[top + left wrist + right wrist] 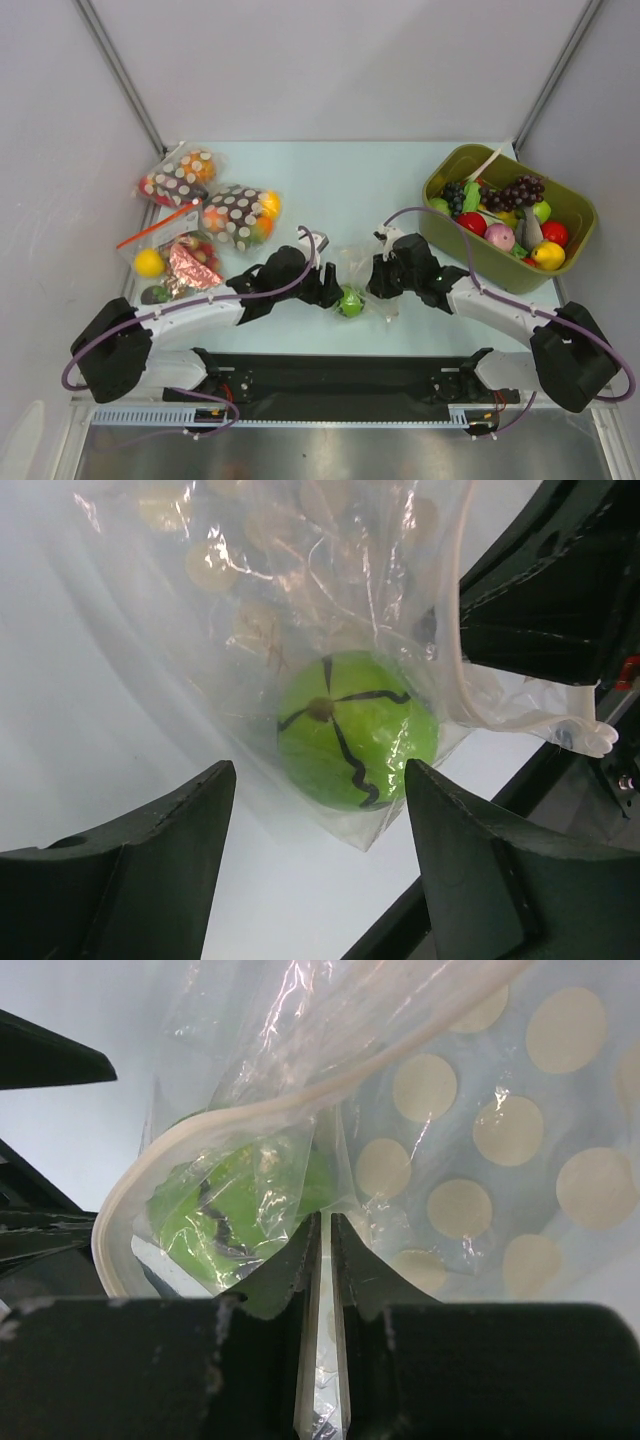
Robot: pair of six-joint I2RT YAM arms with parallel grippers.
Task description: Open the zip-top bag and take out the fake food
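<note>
the right gripper (pixel 322 1232) clenches the zip-top bag (pixel 470 1150); your left gripper (pixel 318 780) is released: centre its jaws on the green fruit (pixel 355 730).

Clear zip-top bag (pixel 480 1130), pale cream dots all over it, whitish strip along its edge. Inside, the fake food (pixel 355 730) is bright green with jagged black lines. Upper right of the overhead frame, an olive-green bin (pixel 478 258); upper left, clear bags (pixel 232 215) with white polka dots. Pale mint table (pixel 340 190).

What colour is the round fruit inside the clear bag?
The round plastic fruit is bright green with black lines; left wrist view shows it best.
</note>
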